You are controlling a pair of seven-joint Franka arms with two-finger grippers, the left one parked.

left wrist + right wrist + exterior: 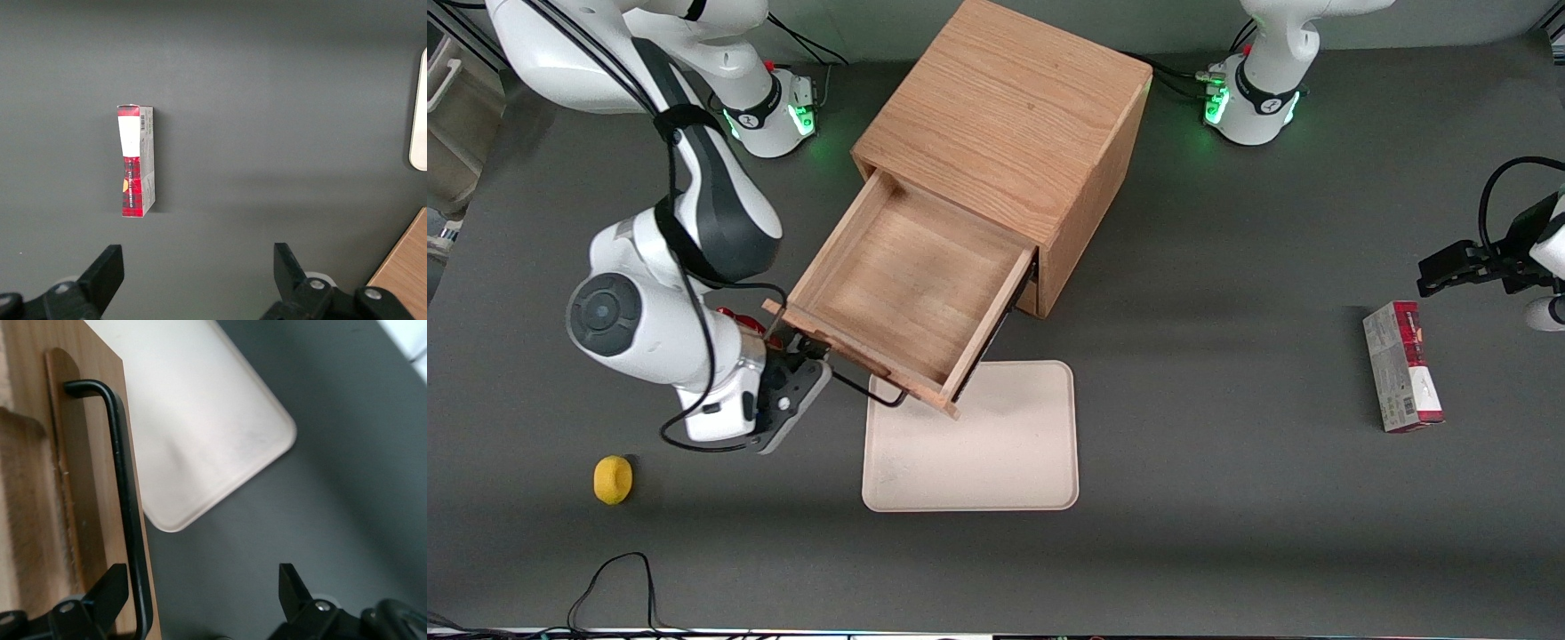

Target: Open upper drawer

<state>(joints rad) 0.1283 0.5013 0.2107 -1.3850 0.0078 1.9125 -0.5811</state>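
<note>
Oak upper drawer (911, 289): pulled well out of the cabinet (1009, 116) near the table's middle, over the beige tray's (996, 444) edge | black handle (123, 500): one finger (100, 597) beside it, ungripped | gripper (805, 378): fingers spread wide, empty, at the drawer front's end | yellow object (613, 479): near working arm's end

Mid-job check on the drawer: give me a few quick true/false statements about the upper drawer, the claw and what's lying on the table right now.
1. The upper drawer is pulled out of the cabinet. True.
2. The drawer holds a yellow object. False: it is empty; the yellow object lies on the table.
3. The claw is open beside the black handle. True.
4. The beige tray sits on top of the cabinet. False: it lies on the table, partly under the drawer front.
5. A red box lies toward the parked arm's end. True.
</note>
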